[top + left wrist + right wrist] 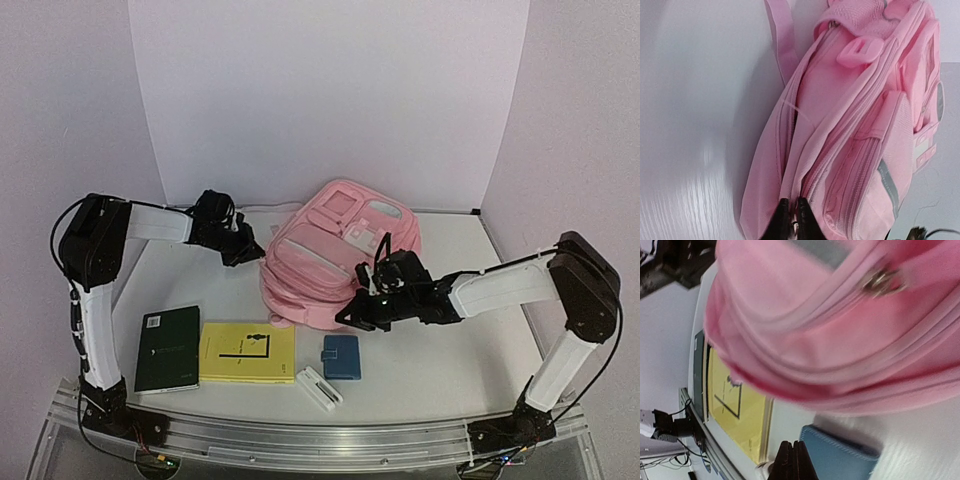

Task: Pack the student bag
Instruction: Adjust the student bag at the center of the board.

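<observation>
The student bag (pixel 335 250) is a large pink backpack lying in the middle of the table. It fills the left wrist view (pixel 855 125) and the top of the right wrist view (pixel 830 325). My left gripper (pixel 243 250) is at the bag's left edge. Its fingertips (pixel 782 220) are closed on a small metal zip pull (pixel 794 227) at the end of the main zip. My right gripper (pixel 355 315) is shut and empty at the bag's near edge, just above a blue wallet (pixel 840 460). Another metal zip pull (pixel 882 281) shows on the bag.
On the near table lie a dark green notebook (pixel 168 347), a yellow book (pixel 247 352), the blue wallet (pixel 343 357) and a small white object (pixel 320 388). The yellow book also shows in the right wrist view (pixel 735 405). White walls close off the back and both sides.
</observation>
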`<state>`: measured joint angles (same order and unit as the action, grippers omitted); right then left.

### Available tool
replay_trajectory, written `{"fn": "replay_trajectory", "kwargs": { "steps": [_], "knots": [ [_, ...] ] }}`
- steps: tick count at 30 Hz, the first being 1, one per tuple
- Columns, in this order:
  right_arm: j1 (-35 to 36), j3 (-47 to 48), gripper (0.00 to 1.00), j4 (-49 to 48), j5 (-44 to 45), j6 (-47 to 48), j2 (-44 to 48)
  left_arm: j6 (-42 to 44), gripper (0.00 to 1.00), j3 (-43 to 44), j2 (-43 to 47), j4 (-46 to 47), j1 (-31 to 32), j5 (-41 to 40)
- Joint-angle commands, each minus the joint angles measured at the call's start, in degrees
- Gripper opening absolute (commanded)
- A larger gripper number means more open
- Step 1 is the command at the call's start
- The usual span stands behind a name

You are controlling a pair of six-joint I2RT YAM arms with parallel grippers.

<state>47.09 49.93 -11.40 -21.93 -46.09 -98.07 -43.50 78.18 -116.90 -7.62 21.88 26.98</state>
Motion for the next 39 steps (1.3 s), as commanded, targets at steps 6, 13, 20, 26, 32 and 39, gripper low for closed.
{"fn": "replay_trajectory", "kwargs": {
  "steps": [6, 13, 20, 26, 32, 39],
  "knots": [
    [0.05, 6.11, 0.51, 9.53, 12.71, 3.96, 9.43, 5.87, 0.56, 8.78, -0.83, -5.37, -3.40, 1.28],
    [-11.20, -1.07, 0.70, 11.15, 8.76, 11.60, 12.98, -1.23, 0.73, -8.37, 11.95, -0.28, -2.34, 1.81],
    [-18.39, -4.50, 0.70, 11.06, 6.15, 18.75, 9.89, -8.14, 0.78, -18.48, 17.78, 5.31, 3.21, 2.39],
    [-19.55, -3.87, 0.53, 10.93, 8.42, 20.43, 4.62, -10.45, 0.74, -19.47, 16.88, 5.60, 5.70, 0.63],
    [-19.54, -1.01, 0.42, 10.70, 9.58, 21.90, 0.00, -10.91, 0.62, -18.37, 14.48, 6.13, 5.98, 1.26],
    [-19.51, 1.67, 0.35, 10.03, 9.19, 22.89, -4.57, -11.24, 0.50, -18.14, 13.22, 6.25, 6.08, 0.92]
  ]
}}
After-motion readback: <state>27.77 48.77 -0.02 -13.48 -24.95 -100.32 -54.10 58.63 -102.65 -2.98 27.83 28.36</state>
